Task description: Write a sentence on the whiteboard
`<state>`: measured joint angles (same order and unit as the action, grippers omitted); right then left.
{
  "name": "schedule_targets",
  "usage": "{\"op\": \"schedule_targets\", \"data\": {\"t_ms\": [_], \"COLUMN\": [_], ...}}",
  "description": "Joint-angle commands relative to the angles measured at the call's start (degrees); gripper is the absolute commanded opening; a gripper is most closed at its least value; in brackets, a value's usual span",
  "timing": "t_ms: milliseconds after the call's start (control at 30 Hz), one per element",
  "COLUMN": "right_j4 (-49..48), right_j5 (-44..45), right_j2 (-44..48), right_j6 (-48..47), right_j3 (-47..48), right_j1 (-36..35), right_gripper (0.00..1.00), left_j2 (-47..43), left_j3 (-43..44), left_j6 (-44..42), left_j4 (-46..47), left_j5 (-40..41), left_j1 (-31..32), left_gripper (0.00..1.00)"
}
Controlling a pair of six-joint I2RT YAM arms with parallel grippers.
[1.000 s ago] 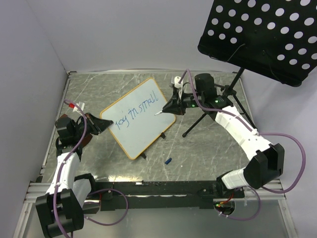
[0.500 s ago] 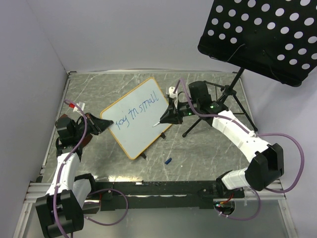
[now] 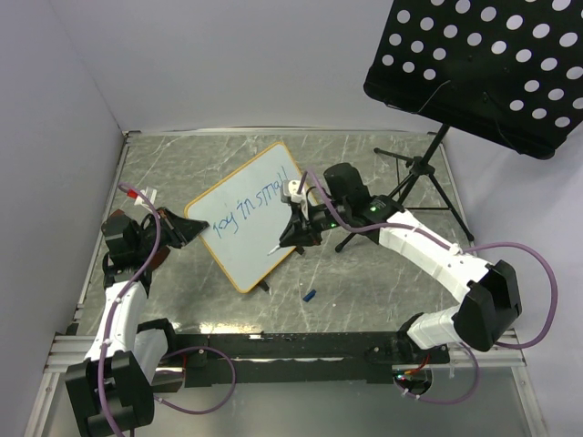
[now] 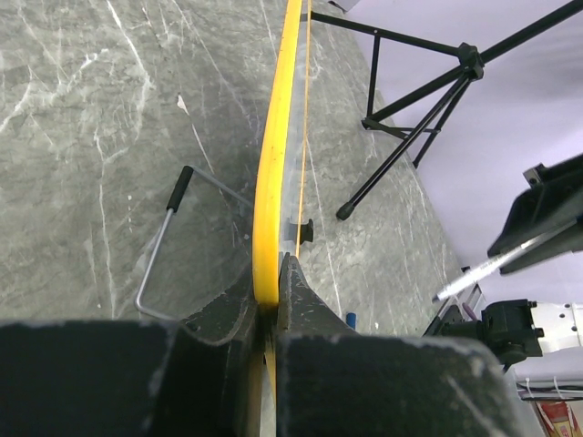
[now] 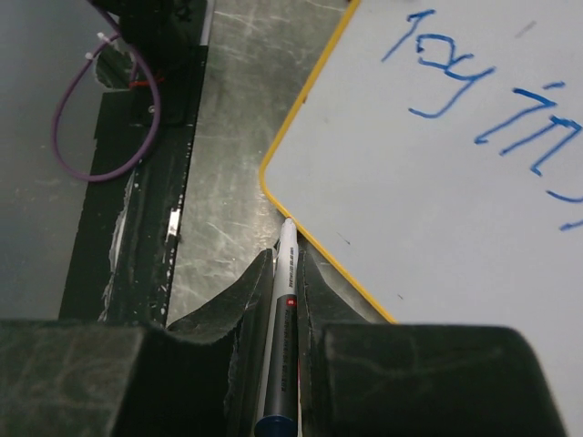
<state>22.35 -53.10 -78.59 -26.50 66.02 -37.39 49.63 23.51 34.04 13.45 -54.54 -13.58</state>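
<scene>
With right pincer (image 3: 290,235) clamped on marker (image 5: 284,300), holding its tip by the whiteboard (image 3: 244,250) lower edge; with left pincer (image 3: 187,228) clamped on the frame, steadying whiteboard on worktop (image 3: 364,273). Showing sentence (image 3: 250,205) as far as "joy in small"; apparently lacking its final word.

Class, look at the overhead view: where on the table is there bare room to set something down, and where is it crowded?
Bare: the table far-left, between back wall and whiteboard; also near side, between blue cap and right arm. Crowded: centre, where right gripper with marker meets tripod.
</scene>
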Motion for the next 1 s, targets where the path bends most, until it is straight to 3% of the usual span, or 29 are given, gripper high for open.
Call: {"op": "schedule_targets", "data": {"t_ms": [0,600,967], "right_j4": [-2.40,-4.68,-12.59], "right_j5": [-0.07,1.77,15.65], "right_j2": [0.45,-0.34,-1.66], "right_j6": [-0.22,1.54,5.59], "right_j3": [0.25,-0.36,-0.02], "right_j1": [-1.64,-2.87,-10.15], "right_gripper": [0.00,0.00,0.00], "left_j2": [-0.50,-0.50,-0.32], "left_j3": [1.45,1.45,1.19], "left_j6": [-6.62,-6.53,-6.09], "left_j4": [-0.88,-0.88,0.08], "left_j5": [-0.04,0.05,-0.74], "left_j1": [0.66,0.75,0.84], "left_gripper": [0.01,0.01,0.01]}}
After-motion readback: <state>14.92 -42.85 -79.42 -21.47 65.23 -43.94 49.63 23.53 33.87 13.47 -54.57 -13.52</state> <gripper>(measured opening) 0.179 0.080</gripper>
